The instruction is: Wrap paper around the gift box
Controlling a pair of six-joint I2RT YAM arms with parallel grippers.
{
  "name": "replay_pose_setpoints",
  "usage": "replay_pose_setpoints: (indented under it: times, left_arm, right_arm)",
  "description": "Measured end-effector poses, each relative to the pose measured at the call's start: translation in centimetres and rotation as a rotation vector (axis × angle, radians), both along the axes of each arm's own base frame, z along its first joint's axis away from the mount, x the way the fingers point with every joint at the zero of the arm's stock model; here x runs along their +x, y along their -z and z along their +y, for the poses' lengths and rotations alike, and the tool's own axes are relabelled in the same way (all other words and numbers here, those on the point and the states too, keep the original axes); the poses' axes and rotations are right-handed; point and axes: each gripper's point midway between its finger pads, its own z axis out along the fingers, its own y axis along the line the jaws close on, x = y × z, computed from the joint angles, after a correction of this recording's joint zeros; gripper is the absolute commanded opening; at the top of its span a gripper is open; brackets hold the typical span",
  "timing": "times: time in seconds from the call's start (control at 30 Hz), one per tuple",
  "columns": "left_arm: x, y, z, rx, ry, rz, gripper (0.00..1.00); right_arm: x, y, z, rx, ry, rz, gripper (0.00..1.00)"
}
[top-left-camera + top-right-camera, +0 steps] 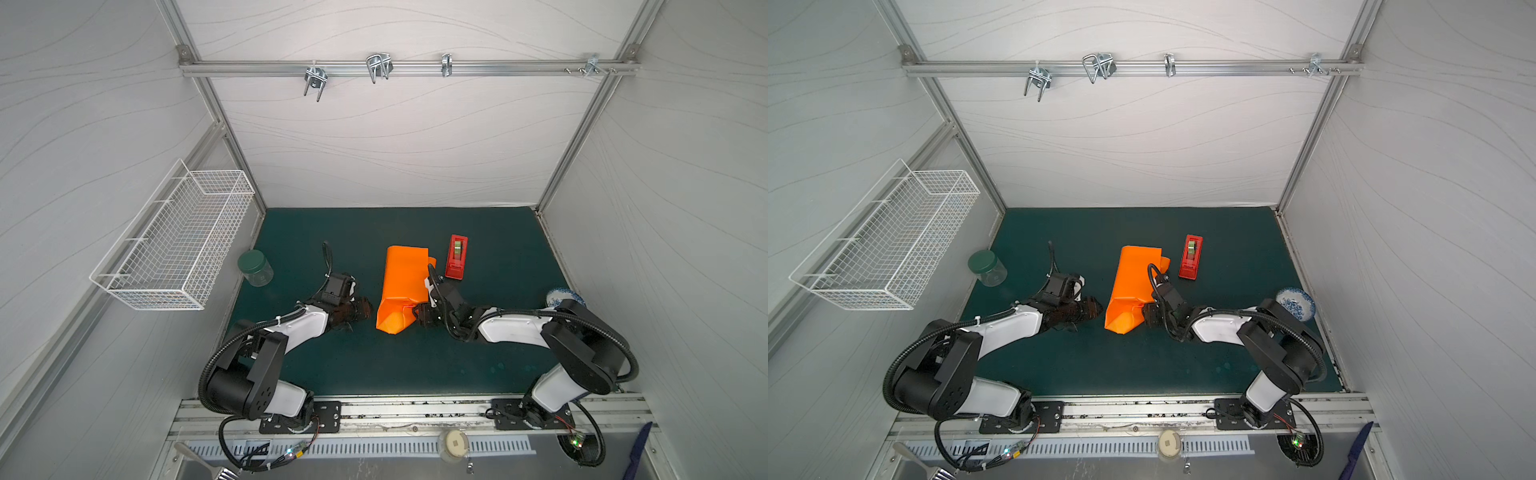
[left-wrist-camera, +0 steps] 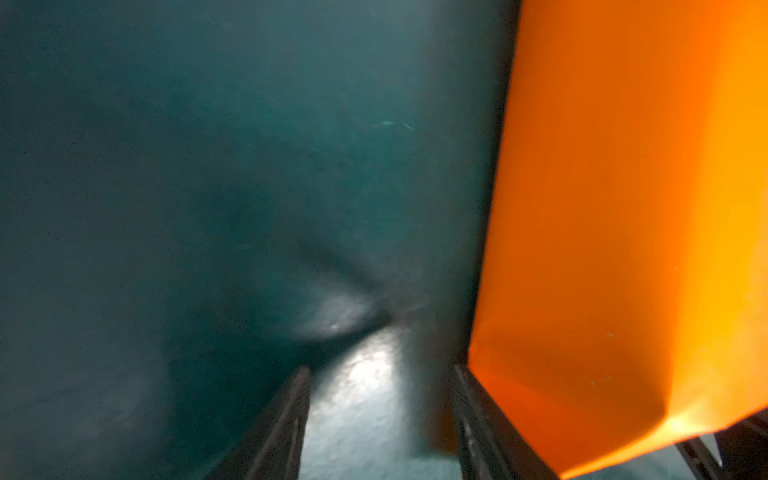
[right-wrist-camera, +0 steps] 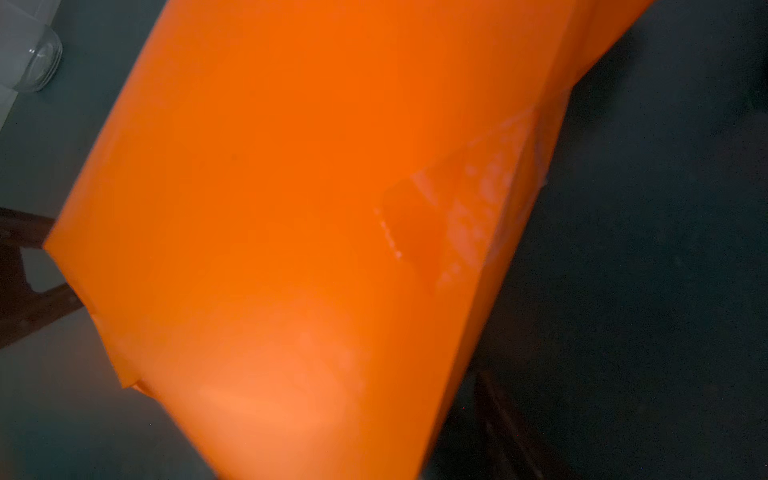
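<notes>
On green mat [image 1: 374, 365], grey-walled booth [image 1: 395, 145]: folded paper [image 1: 405, 286]; left fingers [image 2: 282, 428] apart, right fingers [image 1: 419, 315] state unclear

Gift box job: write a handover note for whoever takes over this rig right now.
Left gripper: jaws open, nothing between them, just beside the near end of the paper.
Right gripper: against the paper's near right edge; whether it grips cannot be told.
Things: the paper lies folded into a long parcel in the middle of the table. The gift box is out of sight, probably inside. The tape dispenser sits just right of the parcel's far end.
Done: paper folded around, one strip of tape on it.
Left: both ends look loose; probably fold and tape them.
</notes>
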Motion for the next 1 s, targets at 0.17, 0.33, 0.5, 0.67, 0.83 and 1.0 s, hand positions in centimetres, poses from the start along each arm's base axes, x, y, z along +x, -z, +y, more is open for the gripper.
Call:
replay_pose_setpoints:
  times: [0.17,0.33,0.5,0.67,0.83,1.0]
  left_arm:
    - [0.1,0.0,-1.0,0.002,0.033,-0.01,0.57]
    - [0.1,0.0,-0.9,0.015,0.034,-0.011,0.57]
    - [0.2,0.0,-0.7,0.027,0.029,-0.012,0.58]
    - [0.2,0.0,-0.6,0.032,0.026,-0.01,0.58]
    - [0.2,0.0,-0.6,0.034,0.026,-0.006,0.58]
    - [0.2,0.0,-0.6,0.035,0.026,-0.002,0.58]
  right_arm:
    - [0.1,0.2,-0.3,-0.006,0.009,-0.009,0.62]
    - [-1.0,0.9,-1.4,-0.016,0.008,0.005,0.7]
    - [-2.0,-0.2,-2.3,0.014,0.001,-0.005,0.81]
    - [-1.9,-0.7,-1.7,0.042,-0.007,-0.009,0.86]
    - [-0.8,-0.1,-0.7,0.03,0.004,-0.004,0.89]
    - [0.0,0.6,-0.1,0.028,0.018,-0.013,0.9]
